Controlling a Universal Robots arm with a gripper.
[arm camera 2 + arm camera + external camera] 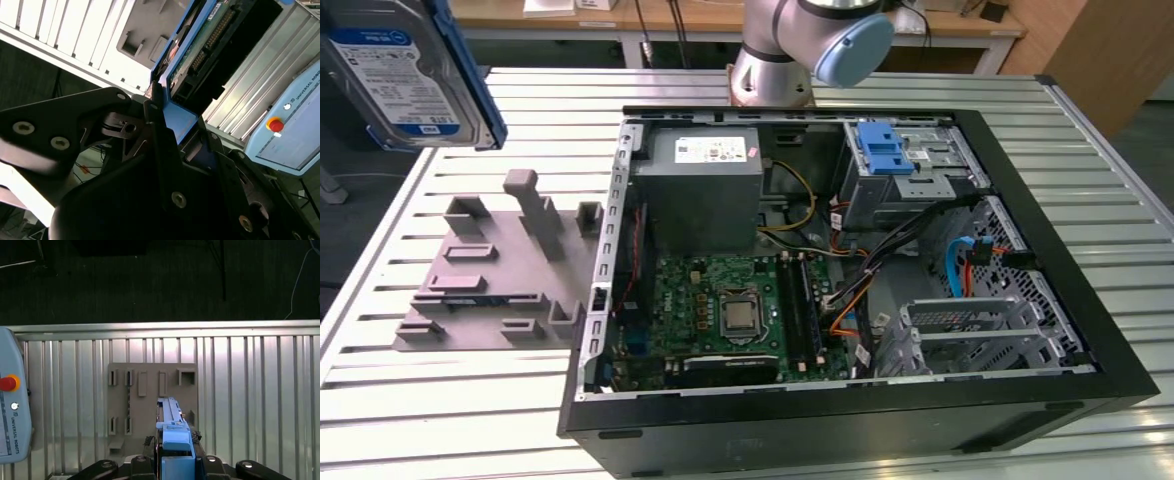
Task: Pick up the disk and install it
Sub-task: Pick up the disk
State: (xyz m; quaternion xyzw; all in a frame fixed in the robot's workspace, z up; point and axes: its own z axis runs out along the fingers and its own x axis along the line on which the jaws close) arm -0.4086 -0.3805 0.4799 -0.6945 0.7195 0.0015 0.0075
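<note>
The disk (403, 72), silver with a white-and-blue label and a blue carrier frame, hangs in the air at the exterior view's far left, above the table edge and the grey stand. In the second wrist view my gripper (177, 122) is shut on the disk (200, 55) by its blue edge, and the drive's green circuit board shows. The first wrist view looks along the disk's blue edge (172, 432), which sticks out of the gripper (175, 462) above the stand.
A grey slotted stand (494, 270) lies on the slatted metal table (427, 420), left of the open computer case (1067, 300). Inside the case, a metal drive bay with a blue latch (886, 150) sits at the back right. A pendant (10, 410) lies on the table.
</note>
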